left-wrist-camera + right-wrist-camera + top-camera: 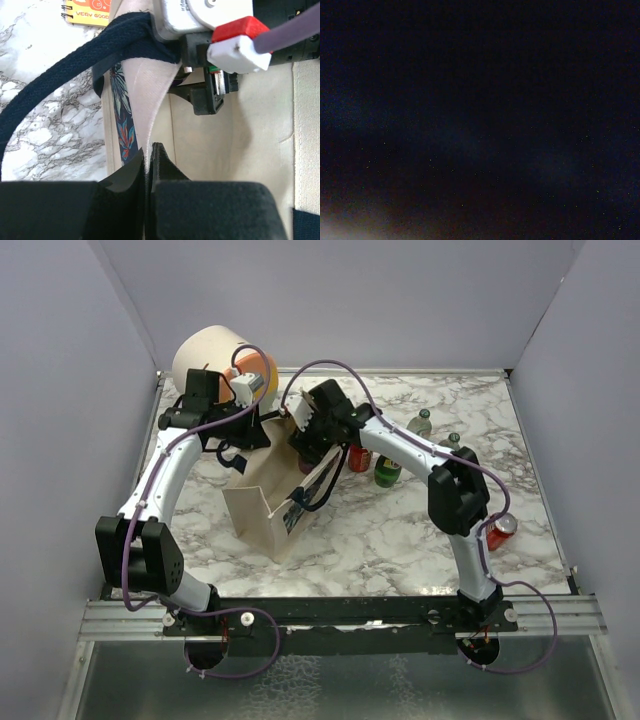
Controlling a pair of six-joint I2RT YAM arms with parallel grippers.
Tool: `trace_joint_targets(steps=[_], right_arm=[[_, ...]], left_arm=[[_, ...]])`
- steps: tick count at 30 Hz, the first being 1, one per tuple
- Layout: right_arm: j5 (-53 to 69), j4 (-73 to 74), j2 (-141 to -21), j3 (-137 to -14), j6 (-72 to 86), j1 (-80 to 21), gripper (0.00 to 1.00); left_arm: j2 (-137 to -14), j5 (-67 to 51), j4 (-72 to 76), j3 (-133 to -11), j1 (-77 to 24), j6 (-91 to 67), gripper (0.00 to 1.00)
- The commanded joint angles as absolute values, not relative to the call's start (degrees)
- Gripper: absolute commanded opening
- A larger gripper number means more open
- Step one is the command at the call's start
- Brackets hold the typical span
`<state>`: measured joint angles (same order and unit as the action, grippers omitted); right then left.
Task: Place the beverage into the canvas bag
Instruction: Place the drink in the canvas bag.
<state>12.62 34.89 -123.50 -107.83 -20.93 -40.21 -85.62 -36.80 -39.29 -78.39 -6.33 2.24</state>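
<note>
Marble tabletop (400, 530), boxed by lilac walls (350, 300), carries the canvas bag (262, 508) left of centre. At its left rim, the left gripper (148, 155) is pinched tight on the cloth edge. The right gripper (308, 450) dips into the bag's mouth, and how far its fingers are spread cannot be told.

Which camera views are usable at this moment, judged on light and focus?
Top external: evenly lit and sharp throughout. Left wrist: bright, the canvas bag cloth crisp at close range, the near foreground dark. Right wrist: almost wholly black, only a faint pale patch at bottom-left; nothing identifiable.
</note>
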Motion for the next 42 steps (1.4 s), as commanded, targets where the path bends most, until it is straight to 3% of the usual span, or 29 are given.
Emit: trace_joint_targets(steps=[1, 9, 16, 23, 29, 38, 42], right_arm=[[11.4, 38.8, -119.4, -105.9, -22.3, -38.7, 0.01], [10.6, 41.4, -118.2, -104.1, -25.7, -36.6, 0.01], [8.4, 37.0, -114.4, -94.5, -28.3, -36.3, 0.01], [13.5, 36.4, -116.0, -97.7, -28.2, -36.3, 0.01], [14.9, 33.2, -118.5, -101.5, -29.4, -37.8, 0.01], [18.3, 25.2, -111.0, -95.0, -31.0, -39.1, 0.01], [20.7, 27.5, -110.9, -99.4, -28.5, -39.1, 0.01]], left_arm=[[-86.0, -35.0, -40.0, -83.0, -5.6, 2.1, 0.0], [-85.5, -32.4, -39.7, -85.6, -4.6, 1.2, 0.0], [-82.9, -35.1, -38.7, -80.6, -4.6, 3.7, 0.0], [-82.9, -43.1, -40.0, -76.0, -4.7, 4.2, 0.0], [-84.1, -43.7, -40.7, -75.9, -4.7, 4.2, 0.0], [-86.2, -42.4, -40.4, -77.3, -4.7, -0.2, 0.0], [-86.4, -42.0, -40.2, -77.3, -4.7, 0.5, 0.0]])
